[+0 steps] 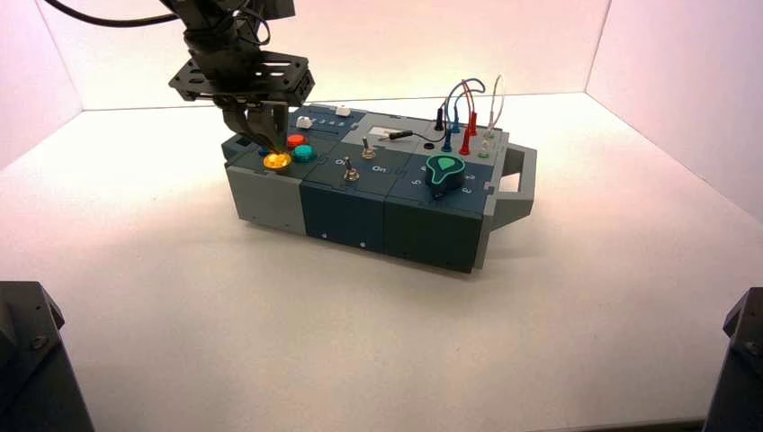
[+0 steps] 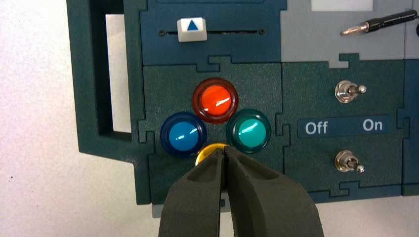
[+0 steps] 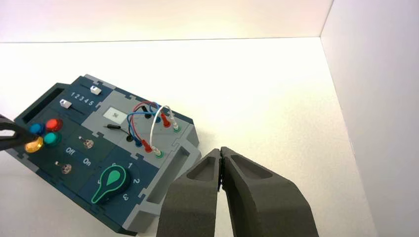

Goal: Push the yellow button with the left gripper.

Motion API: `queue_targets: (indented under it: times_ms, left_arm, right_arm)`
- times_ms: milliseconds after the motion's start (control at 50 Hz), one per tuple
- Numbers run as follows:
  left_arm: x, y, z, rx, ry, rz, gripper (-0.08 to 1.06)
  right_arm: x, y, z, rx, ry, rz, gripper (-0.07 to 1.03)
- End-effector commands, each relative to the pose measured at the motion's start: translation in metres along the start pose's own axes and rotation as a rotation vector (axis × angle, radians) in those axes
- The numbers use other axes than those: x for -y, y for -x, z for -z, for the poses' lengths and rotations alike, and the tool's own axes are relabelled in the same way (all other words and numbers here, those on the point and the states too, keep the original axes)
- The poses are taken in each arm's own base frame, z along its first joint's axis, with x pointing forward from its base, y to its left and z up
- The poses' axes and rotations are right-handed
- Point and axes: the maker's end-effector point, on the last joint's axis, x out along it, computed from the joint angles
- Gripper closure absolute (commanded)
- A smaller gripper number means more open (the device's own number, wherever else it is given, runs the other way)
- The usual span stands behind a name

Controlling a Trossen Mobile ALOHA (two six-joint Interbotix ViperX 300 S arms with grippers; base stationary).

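Note:
The yellow button (image 1: 276,161) sits at the near left end of the box (image 1: 346,211), nearest the front of a cluster of coloured buttons. My left gripper (image 1: 272,148) is shut, and its closed tips rest on the yellow button. In the left wrist view the gripper (image 2: 224,150) covers most of the yellow button (image 2: 207,151), so only its far edge shows. The button also shows in the right wrist view (image 3: 33,144). My right gripper (image 3: 221,150) is shut and empty, held above the table to the right of the box.
A red-orange button (image 2: 215,100), a blue button (image 2: 183,134) and a teal button (image 2: 248,130) crowd the yellow one. Two toggle switches (image 2: 348,92) (image 2: 347,161), a white slider (image 2: 192,29), a green knob (image 1: 444,171) and plugged wires (image 1: 463,117) lie further right.

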Motion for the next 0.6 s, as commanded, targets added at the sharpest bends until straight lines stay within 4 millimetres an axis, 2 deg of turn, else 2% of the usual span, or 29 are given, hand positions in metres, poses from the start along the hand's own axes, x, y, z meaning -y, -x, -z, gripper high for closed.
queue_targets:
  times_ms: [20, 380, 600]
  left_arm:
    - [0.002, 0.002, -0.003, 0.007, -0.006, 0.003, 1.01]
    - [0.002, 0.008, -0.001, 0.018, -0.006, 0.004, 1.01]
    - [0.005, 0.030, -0.009, 0.062, -0.004, 0.014, 1.01]
  right_arm:
    - [-0.001, 0.003, -0.014, 0.029, -0.004, -0.002, 0.98]
    - [-0.001, 0.003, -0.014, 0.028, -0.004, -0.002, 0.98]
    - [-0.001, 0.003, -0.014, 0.028, -0.005, -0.002, 0.98]
